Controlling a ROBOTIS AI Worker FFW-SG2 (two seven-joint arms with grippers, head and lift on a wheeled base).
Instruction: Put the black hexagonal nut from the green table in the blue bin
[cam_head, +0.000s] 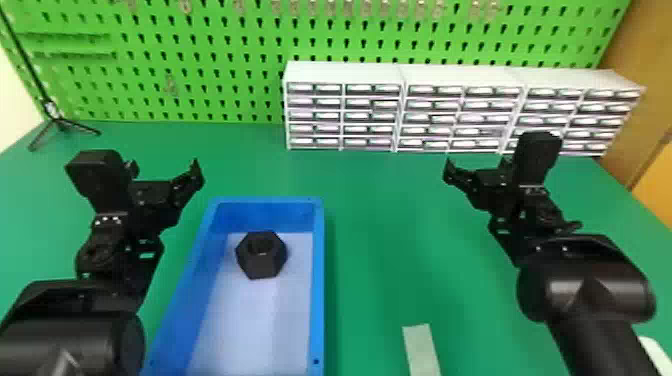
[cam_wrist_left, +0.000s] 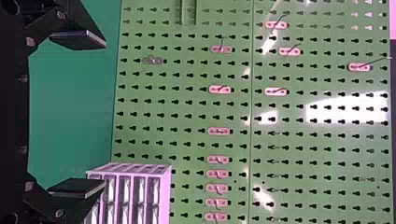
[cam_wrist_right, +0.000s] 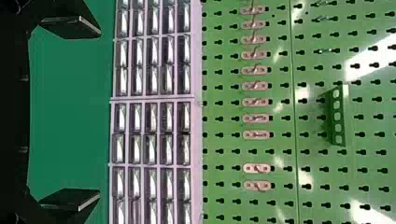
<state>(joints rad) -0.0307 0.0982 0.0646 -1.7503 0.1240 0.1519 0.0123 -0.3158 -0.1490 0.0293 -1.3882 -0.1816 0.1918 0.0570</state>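
The black hexagonal nut (cam_head: 261, 255) lies inside the blue bin (cam_head: 317, 280), on its pale floor toward the far end, hole facing up. To the left of the bin's far end, my left gripper (cam_head: 165, 172) is held above the table with nothing between its fingers. My right gripper (cam_head: 476, 167) is well to the right of the bin, also empty. In the left wrist view the left gripper (cam_wrist_left: 100, 114) has its fingers wide apart, and in the right wrist view the right gripper (cam_wrist_right: 97, 112) is spread just as wide.
White drawer cabinets (cam_head: 345, 75) line the back of the green table (cam_head: 380, 215), before a green pegboard (cam_head: 200, 60). A black tripod stand (cam_head: 60, 122) is at the back left. A pale flat strip (cam_head: 421, 350) lies right of the bin near the front.
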